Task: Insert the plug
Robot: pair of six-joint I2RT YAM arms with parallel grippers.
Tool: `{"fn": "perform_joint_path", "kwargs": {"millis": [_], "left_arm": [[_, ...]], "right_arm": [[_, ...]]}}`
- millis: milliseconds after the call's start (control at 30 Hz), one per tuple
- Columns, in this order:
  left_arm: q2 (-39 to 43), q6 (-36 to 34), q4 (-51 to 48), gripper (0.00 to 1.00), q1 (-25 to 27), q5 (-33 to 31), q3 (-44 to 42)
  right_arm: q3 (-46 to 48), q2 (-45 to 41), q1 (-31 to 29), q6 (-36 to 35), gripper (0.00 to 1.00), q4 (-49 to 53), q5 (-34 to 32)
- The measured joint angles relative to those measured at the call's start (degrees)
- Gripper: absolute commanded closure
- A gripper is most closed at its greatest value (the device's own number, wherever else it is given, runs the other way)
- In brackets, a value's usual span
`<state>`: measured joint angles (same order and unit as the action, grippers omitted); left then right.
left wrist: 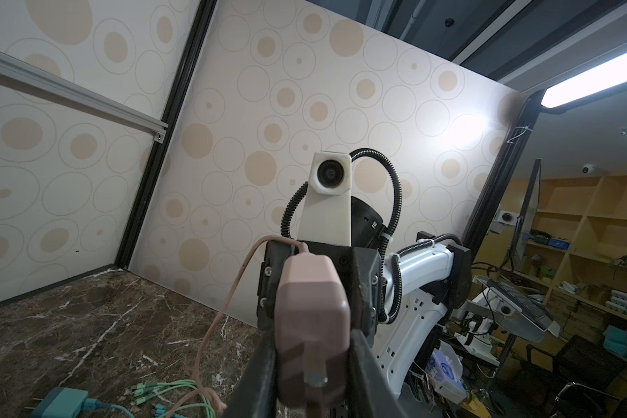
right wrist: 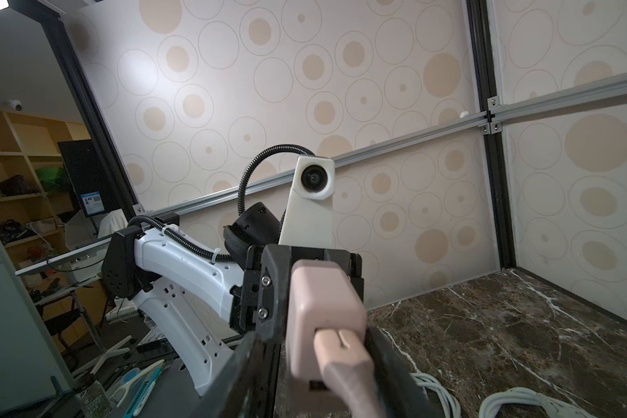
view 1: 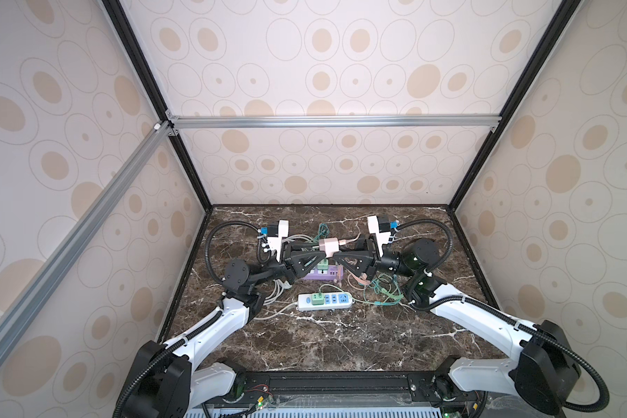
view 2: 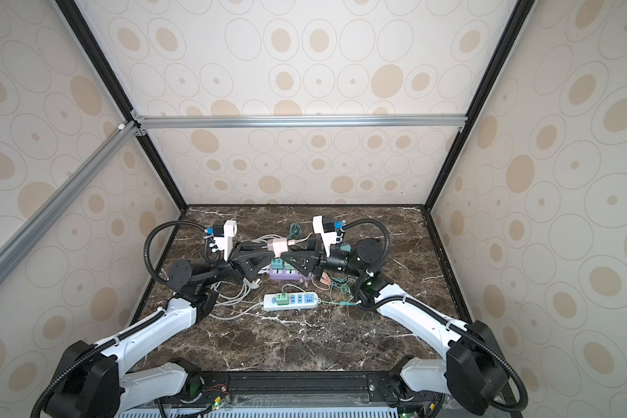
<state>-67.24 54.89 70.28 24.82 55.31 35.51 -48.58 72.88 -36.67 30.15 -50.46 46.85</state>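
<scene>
The pink plug [view 1: 329, 247] hangs in the air above the purple power strip [view 1: 319, 277], lying on its side; its long way runs from claw to claw, with the metal pins facing the left arm and the pink cord [view 1: 349, 239] end facing the right arm. The left claw [view 1: 322, 251] is squeezed tight on the plug; the right claw [view 1: 339, 251] sits around the cord end, but its grip cannot be told. Both arms reach in high and flat over the strip, tips almost meeting; the pins likely need turning down toward the strip.
</scene>
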Motion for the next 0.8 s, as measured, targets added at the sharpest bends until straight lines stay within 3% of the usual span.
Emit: {"fn": "perform_joint_path", "kwargs": {"millis": [800], "left_arm": [[-0.9, 2.8, 5.8, 1.00, 0.0, 0.3, -1.3]], "right_arm": [[-2.4, 3.4, -0.9, 2.3, 0.67, -2.6, 2.4]]}}
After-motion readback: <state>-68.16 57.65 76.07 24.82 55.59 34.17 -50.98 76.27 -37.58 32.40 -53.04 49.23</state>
